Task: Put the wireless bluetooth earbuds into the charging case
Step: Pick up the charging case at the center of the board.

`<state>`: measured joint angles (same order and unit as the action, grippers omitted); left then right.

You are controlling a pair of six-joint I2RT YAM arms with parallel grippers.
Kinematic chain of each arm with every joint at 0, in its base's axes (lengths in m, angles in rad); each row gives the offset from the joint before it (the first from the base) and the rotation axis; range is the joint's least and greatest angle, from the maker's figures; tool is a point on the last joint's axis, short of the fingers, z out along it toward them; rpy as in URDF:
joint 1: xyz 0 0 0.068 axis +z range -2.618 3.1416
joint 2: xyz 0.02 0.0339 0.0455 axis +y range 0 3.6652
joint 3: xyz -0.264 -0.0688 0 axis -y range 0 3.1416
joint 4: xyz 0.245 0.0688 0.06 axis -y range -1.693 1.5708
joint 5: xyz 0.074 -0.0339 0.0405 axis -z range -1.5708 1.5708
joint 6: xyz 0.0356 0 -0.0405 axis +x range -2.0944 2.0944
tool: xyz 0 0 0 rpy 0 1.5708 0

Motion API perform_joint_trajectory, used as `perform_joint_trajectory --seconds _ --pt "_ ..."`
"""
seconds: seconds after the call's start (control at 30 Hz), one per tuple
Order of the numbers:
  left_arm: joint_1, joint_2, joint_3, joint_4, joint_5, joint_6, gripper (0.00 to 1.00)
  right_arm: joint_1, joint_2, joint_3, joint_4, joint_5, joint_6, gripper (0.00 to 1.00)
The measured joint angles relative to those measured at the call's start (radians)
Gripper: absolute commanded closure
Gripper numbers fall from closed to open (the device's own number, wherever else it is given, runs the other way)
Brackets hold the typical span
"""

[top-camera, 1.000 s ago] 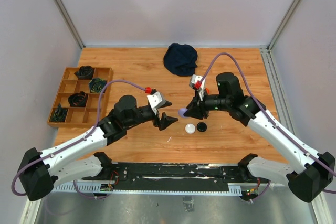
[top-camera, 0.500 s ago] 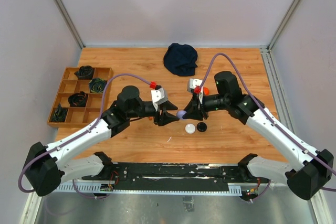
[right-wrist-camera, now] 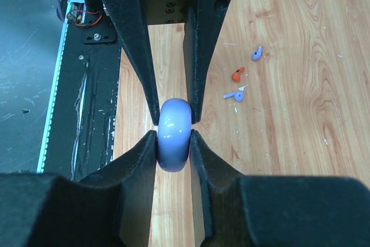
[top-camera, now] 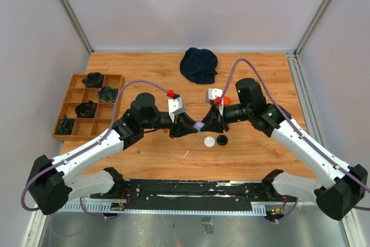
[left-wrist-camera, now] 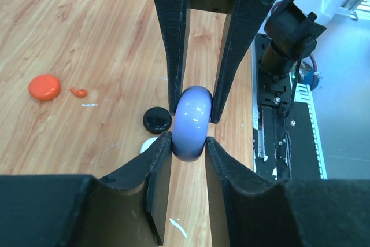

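A glossy purple round charging case [top-camera: 199,126] hangs on edge above the middle of the table. My right gripper [right-wrist-camera: 173,138] is shut on one end of the purple case [right-wrist-camera: 174,134]. My left gripper [left-wrist-camera: 188,142] is shut on the other end of the case [left-wrist-camera: 192,121], its fingers facing the right one's. Two purple earbuds [right-wrist-camera: 256,53] [right-wrist-camera: 234,95] and an orange earbud [right-wrist-camera: 237,74] lie loose on the wood. Another orange earbud [left-wrist-camera: 78,92] shows in the left wrist view.
A white round case [top-camera: 209,141] and a black one [top-camera: 222,139] lie below the grippers. An orange case [left-wrist-camera: 44,87] lies farther back. A dark cloth [top-camera: 199,65] sits at the rear. A wooden compartment tray [top-camera: 73,79] holds dark items at the left.
My left arm swung right to the purple case in the right gripper, and its jaws closed from wide open onto it. The right gripper kept its grip and barely moved.
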<state>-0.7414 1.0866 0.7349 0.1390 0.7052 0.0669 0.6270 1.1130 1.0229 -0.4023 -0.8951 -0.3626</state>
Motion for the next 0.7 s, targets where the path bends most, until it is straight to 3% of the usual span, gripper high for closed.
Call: perform_joint_trajectory --seconds 0.13,0.23,0.5,0.7 --pt "0.002 0.004 0.003 -0.010 0.011 -0.001 0.84 0.000 0.000 0.000 -0.008 -0.003 -0.011 0.77" --pt "0.003 0.011 0.008 -0.018 0.018 -0.004 0.99 0.000 0.002 0.000 -0.015 -0.002 -0.019 0.68" --pt "0.005 0.008 0.008 -0.018 0.002 -0.016 1.00 0.001 -0.009 -0.002 -0.010 0.014 -0.036 0.45" --pt "0.005 -0.082 -0.071 0.048 -0.058 -0.064 1.00 0.000 -0.113 -0.110 0.124 0.059 0.008 0.42"
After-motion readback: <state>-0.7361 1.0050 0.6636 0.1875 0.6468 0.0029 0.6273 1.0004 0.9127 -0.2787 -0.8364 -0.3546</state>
